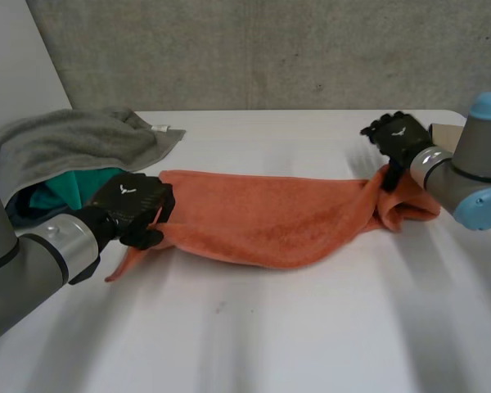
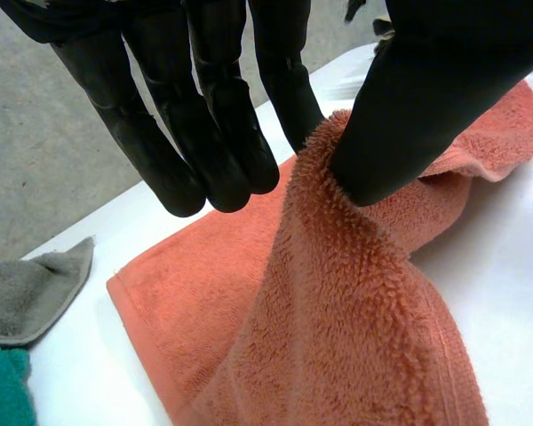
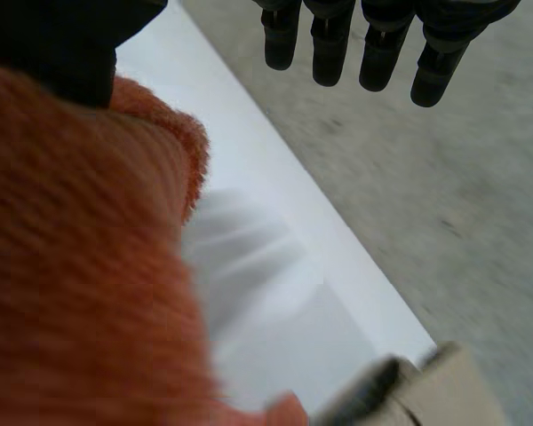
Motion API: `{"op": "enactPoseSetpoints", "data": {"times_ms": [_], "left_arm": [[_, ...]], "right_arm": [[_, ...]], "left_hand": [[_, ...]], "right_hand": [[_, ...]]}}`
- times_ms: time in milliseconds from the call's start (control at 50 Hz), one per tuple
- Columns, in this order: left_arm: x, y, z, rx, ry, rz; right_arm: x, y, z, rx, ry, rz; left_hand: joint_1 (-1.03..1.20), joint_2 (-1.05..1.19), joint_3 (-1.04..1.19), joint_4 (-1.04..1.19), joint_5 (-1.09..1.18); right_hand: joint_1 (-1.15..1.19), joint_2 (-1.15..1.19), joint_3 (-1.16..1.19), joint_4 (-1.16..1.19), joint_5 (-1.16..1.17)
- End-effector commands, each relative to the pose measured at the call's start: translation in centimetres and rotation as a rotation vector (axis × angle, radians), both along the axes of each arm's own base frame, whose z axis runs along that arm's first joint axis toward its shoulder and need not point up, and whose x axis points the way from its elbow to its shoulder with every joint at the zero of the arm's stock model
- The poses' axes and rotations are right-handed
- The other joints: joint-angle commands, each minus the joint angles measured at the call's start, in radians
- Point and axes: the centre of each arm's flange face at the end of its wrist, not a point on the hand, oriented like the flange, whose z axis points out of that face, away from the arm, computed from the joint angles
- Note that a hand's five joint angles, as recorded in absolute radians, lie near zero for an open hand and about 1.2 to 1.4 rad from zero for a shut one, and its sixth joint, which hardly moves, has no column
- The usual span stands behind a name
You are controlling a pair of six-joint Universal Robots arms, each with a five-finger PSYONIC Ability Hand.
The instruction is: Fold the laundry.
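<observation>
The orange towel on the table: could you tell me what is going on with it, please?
The robot's left hand pinches one end of the orange towel between thumb and fingers, with a fold raised off the white table. The other end is bunched up against the thumb of the right hand; that hand's fingers are straight, clear of the cloth. The towel lies stretched between them. A grey towel over a teal cloth sits beside the left arm.

Grey robot arms [image 1: 466, 164] are standing at a plain white table [image 1: 311, 344] before a bare concrete wall [image 1: 270, 49], suggesting a robotics lab.
</observation>
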Motion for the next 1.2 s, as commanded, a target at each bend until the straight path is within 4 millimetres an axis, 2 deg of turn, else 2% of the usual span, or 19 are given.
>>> {"op": "enactPoseSetpoints", "data": {"times_ms": [20,120,240,260,360,500,620,700,760,860,920,1040,1180,1200], "left_arm": [[0.0,0.0,1.0,-0.032,0.011,0.004],[0.0,0.0,1.4,-0.047,0.019,0.005],[0.1,-0.3,1.5,-0.055,0.020,0.011],[0.1,-0.4,1.6,-0.057,0.021,0.013],[0.4,-0.8,1.6,-0.062,0.018,0.022],[0.9,-1.9,1.1,-0.057,0.017,0.045],[0.7,-2.5,0.7,-0.047,0.011,0.048],[0.6,-2.9,0.5,-0.047,0.011,0.046],[0.3,-3.3,0.8,-0.060,0.012,0.042],[0.1,-3.6,1.4,-0.069,0.016,0.051],[0.1,-3.5,1.5,-0.067,0.015,0.053],[0.1,-3.3,1.2,-0.057,0.012,0.053],[0.2,-3.2,0.9,-0.045,0.009,0.054],[0.2,-3.1,0.8,-0.044,0.007,0.054]], "right_arm": [[-2.1,4.2,5.2,0.051,-0.082,-0.090],[-2.5,7.1,5.3,0.088,0.009,-0.002],[-3.4,9.4,4.2,0.105,0.206,0.120],[-3.5,10.0,3.8,0.106,0.260,0.153],[-4.8,11.2,2.4,0.130,0.368,0.218],[-6.4,12.3,2.3,0.127,0.361,0.273],[-7.1,12.8,3.0,0.117,0.329,0.277],[-7.6,12.9,4.0,0.096,0.318,0.267],[-8.1,12.8,5.0,0.087,0.300,0.239],[-7.9,13.0,4.9,0.115,0.253,0.226],[-7.8,12.3,3.6,0.173,0.209,0.194],[-7.4,11.3,1.2,0.320,0.073,0.045],[-7.0,10.6,-0.9,0.393,-0.029,-0.030],[-6.7,10.2,-1.4,0.390,-0.050,-0.036]], "left_hand": [[0.237,0.202,0.209,0.201,0.239],[0.237,0.202,0.209,0.201,0.239],[0.237,0.202,0.209,0.201,0.239],[0.237,0.202,0.209,0.201,0.239],[0.237,0.202,0.209,0.201,0.239],[0.237,0.202,0.209,0.201,0.239],[0.237,0.202,0.209,0.201,0.239],[0.237,0.202,0.209,0.201,0.239],[0.237,0.202,0.209,0.201,0.239],[0.237,0.202,0.209,0.201,0.239],[0.237,0.202,0.209,0.201,0.239],[0.237,0.202,0.209,0.201,0.239],[0.237,0.202,0.209,0.201,0.239],[0.237,0.202,0.209,0.201,0.239]], "right_hand": [[-0.042,-0.029,-0.033,-0.037,-0.048],[-0.042,-0.029,-0.033,-0.037,-0.048],[0.160,0.173,0.169,0.165,0.154],[0.268,0.281,0.277,0.273,0.262],[0.468,0.482,0.477,0.473,0.463],[0.428,0.441,0.437,0.433,0.422],[0.401,0.414,0.410,0.406,0.395],[0.296,0.309,0.305,0.301,0.290],[0.313,0.326,0.322,0.318,0.307],[0.313,0.326,0.322,0.318,0.308],[0.131,0.144,0.140,0.136,0.126],[0.134,0.147,0.143,0.139,0.128],[0.210,0.223,0.219,0.215,0.204],[0.373,0.386,0.382,0.378,0.367]]}}
